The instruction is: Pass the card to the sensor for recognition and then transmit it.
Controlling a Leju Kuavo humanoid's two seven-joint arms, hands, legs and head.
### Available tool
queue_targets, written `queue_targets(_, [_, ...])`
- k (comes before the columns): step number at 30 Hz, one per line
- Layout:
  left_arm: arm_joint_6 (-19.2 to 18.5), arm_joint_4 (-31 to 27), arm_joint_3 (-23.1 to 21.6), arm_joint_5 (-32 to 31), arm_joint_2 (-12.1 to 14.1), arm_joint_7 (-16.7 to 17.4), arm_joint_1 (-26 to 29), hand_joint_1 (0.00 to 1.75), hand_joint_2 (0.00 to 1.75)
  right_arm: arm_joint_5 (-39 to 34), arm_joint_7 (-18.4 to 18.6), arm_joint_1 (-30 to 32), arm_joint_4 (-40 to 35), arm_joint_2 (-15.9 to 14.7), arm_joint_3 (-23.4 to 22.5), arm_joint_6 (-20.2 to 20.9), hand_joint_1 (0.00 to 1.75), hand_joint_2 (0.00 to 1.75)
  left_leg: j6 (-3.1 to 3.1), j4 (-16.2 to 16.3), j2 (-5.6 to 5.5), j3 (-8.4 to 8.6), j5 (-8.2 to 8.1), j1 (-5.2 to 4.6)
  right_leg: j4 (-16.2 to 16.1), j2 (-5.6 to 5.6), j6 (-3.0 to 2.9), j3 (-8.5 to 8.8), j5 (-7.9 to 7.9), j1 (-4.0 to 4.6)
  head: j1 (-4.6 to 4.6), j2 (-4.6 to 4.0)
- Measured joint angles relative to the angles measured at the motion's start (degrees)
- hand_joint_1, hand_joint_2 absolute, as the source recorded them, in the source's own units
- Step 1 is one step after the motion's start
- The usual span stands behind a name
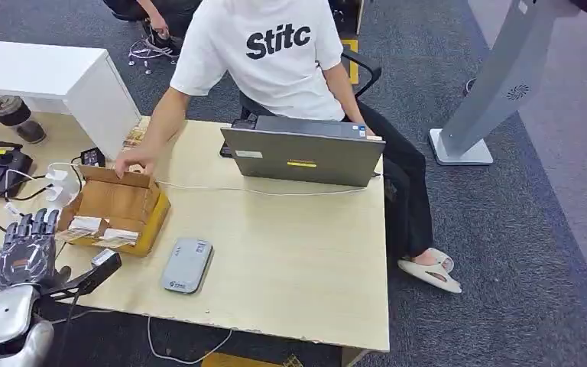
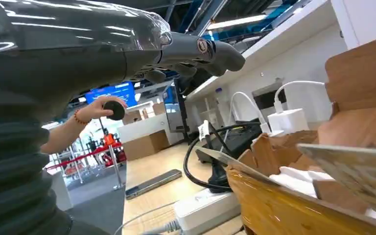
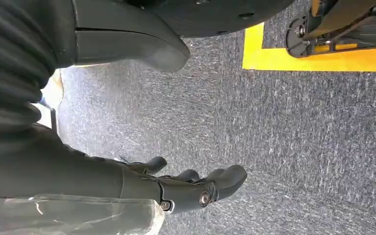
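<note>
Head view: the left hand (image 1: 27, 248) is held empty, fingers apart, just beside the cardboard box (image 1: 147, 218) where the cards (image 1: 84, 224) lie; the grey card reader (image 1: 186, 264) sits near on the table (image 1: 298, 267). One card should be pinched by its edge. The right hand (image 3: 196, 188) is hung empty, fingers loosely curled.

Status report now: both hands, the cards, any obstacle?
Left hand open, empty, beside cardboard box. Right hand open, hanging over carpet. Cards in box, untouched; grey sensor free. Person's hand on box flap.
</note>
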Motion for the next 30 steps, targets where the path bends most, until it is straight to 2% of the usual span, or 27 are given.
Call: queue_targets(30, [0.00,0.00,-0.20,0.00,0.07,0.00,0.00,0.00,1.75,-0.02,-0.02,0.01,0.00,0.00,0.00,0.00,0.00,1.75,0.00,0.00,0.00,-0.01,0.00,0.00,0.00,0.00,0.00,-0.01,0.00,0.00,0.00,0.00])
